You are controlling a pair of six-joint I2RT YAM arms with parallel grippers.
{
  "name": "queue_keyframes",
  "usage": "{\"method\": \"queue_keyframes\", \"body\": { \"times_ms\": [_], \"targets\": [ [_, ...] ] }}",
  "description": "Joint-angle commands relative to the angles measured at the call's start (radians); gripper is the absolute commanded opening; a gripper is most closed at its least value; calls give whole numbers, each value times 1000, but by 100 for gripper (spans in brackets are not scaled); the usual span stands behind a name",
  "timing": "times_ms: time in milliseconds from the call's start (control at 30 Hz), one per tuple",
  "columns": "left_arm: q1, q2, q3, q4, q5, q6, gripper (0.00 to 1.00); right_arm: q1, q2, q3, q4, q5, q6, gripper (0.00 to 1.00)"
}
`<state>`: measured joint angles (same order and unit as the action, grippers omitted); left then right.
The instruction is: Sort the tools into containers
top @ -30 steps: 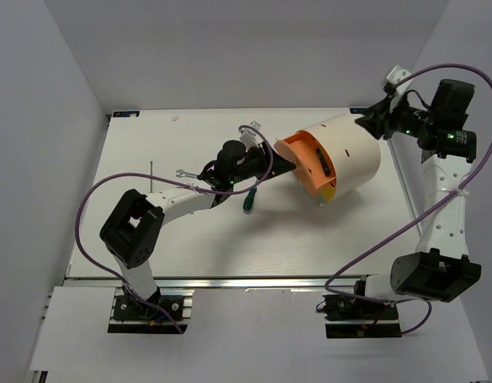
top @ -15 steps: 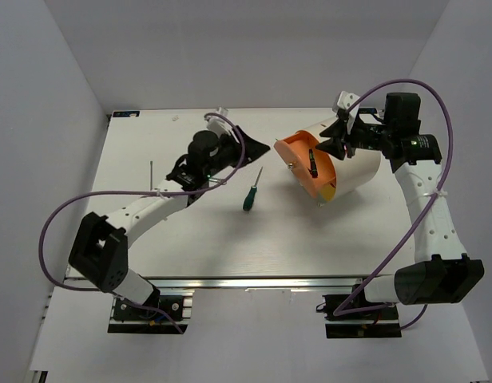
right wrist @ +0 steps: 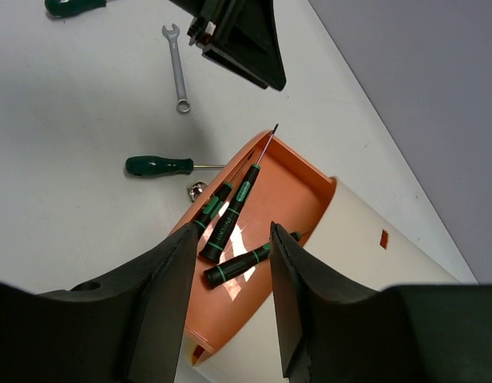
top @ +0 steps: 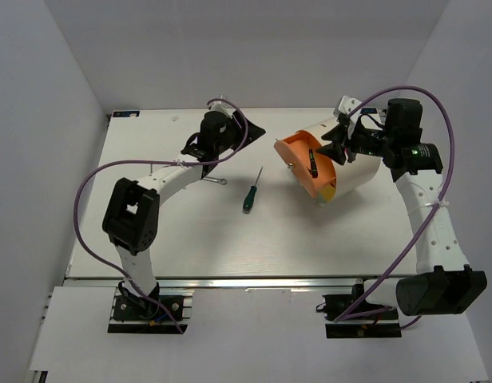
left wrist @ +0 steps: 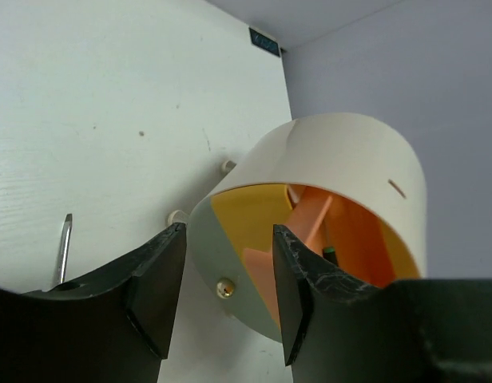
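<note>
I am looking down on a white table (top: pixel 150 239) with a faint grain, standing in a booth of plain pale grey walls (top: pixel 230 48). A metal rail (top: pixel 254 282) is running along its near edge.

The left pincer (left wrist: pixel 228 291) is hanging with its jaws apart and nothing between them. The right pincer (right wrist: pixel 230 295) is likewise standing spread and empty. The cream drum (top: pixel 354 155) is lying on its side directly ahead of the left pincer, with its yellow-and-orange face turned toward it. The right pincer is hovering close over the drum's orange compartment (right wrist: pixel 294 199).

Three screwdrivers (right wrist: pixel 230 215) are resting inside that compartment, just below the right pincer's fingers. A fourth screwdriver (top: pixel 250 195) is lying on the table beyond the drum from the right pincer. The wrench (right wrist: pixel 176 68) is lying close by the left pincer, apart from it.

A dark tag (left wrist: pixel 264 42) is sitting at the table's far edge, beyond the drum from the left pincer. Its print is too small for me to read, as is the pale lettering on the screwdriver handles.
</note>
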<state>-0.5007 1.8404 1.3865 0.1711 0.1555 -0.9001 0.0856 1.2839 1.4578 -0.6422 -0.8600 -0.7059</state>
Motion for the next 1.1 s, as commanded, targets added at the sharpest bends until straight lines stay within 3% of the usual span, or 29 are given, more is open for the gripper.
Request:
{"method": "queue_keyframes", "body": {
  "times_ms": [0,533,1067],
  "targets": [
    [-4,6,72,-13,45,-25,57,-3,-34,-11,45,15,13,48],
    [-21,85,83,84,179,-117,61,-3,-40,-31,47,33,13,48],
    [-45,141,144,80,194,-138,57,-7,-47,-45,47,38,5,49]
  ]
}}
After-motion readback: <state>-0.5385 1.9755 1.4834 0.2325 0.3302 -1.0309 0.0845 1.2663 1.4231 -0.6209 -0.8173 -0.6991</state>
